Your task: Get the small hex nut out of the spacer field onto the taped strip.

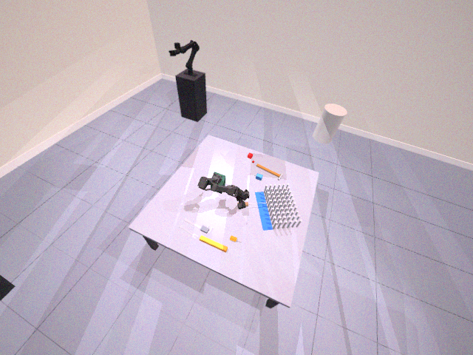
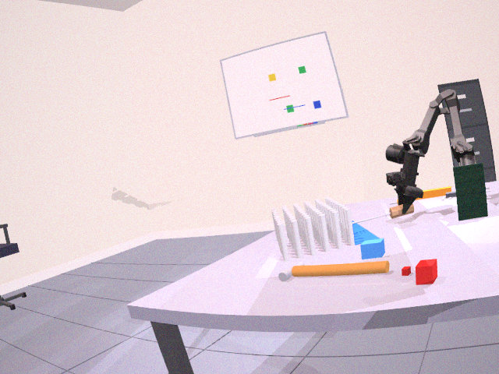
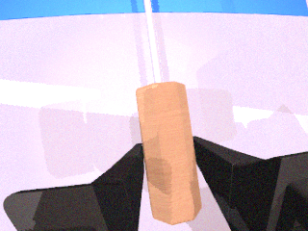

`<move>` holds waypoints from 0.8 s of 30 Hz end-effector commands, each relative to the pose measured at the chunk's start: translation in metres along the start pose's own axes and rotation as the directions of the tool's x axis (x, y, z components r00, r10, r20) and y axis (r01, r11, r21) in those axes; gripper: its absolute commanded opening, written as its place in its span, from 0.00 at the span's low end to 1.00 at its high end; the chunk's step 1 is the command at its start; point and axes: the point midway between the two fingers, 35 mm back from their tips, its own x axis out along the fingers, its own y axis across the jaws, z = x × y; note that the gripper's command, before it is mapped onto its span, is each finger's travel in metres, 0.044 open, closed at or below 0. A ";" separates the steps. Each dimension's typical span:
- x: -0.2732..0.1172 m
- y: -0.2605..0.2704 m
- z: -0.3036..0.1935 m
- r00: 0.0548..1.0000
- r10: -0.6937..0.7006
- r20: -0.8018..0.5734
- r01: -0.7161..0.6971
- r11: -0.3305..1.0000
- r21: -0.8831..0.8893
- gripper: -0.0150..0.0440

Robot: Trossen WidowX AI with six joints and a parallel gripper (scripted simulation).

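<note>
My gripper (image 1: 244, 205) (image 2: 407, 209) (image 3: 166, 144) is shut on the wooden handle (image 3: 166, 113) of a thin-shafted tool, low over the table before the blue taped strip (image 1: 266, 222) (image 2: 362, 233) (image 3: 72, 8). The tool's pale shaft (image 2: 371, 218) (image 3: 152, 45) points forward over the strip to the front edge of the spacer field. Its far end is hidden in the wrist view and cannot be told apart from the spacers in the top and exterior views. The white metal spacers (image 1: 298, 222) (image 2: 349, 230) stand upright in rows. The hex nut cannot be made out.
A blue block (image 1: 259, 177) (image 2: 373, 248) lies near the strip's end. An orange-handled hammer (image 1: 267, 170) (image 2: 340, 269) and a red cube (image 1: 250, 155) (image 2: 426, 272) lie farther along that side. A yellow bar (image 1: 213, 243), an orange piece (image 1: 233, 238) and a grey block (image 1: 205, 229) lie on the other side.
</note>
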 end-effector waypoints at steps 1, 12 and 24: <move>0.001 -0.003 0.003 1.000 -0.007 0.002 0.007 1.000 0.008 0.25; 0.003 -0.003 0.009 1.000 -0.007 0.002 0.007 1.000 0.010 0.25; 0.005 -0.004 0.015 1.000 -0.007 0.002 0.007 1.000 0.011 0.25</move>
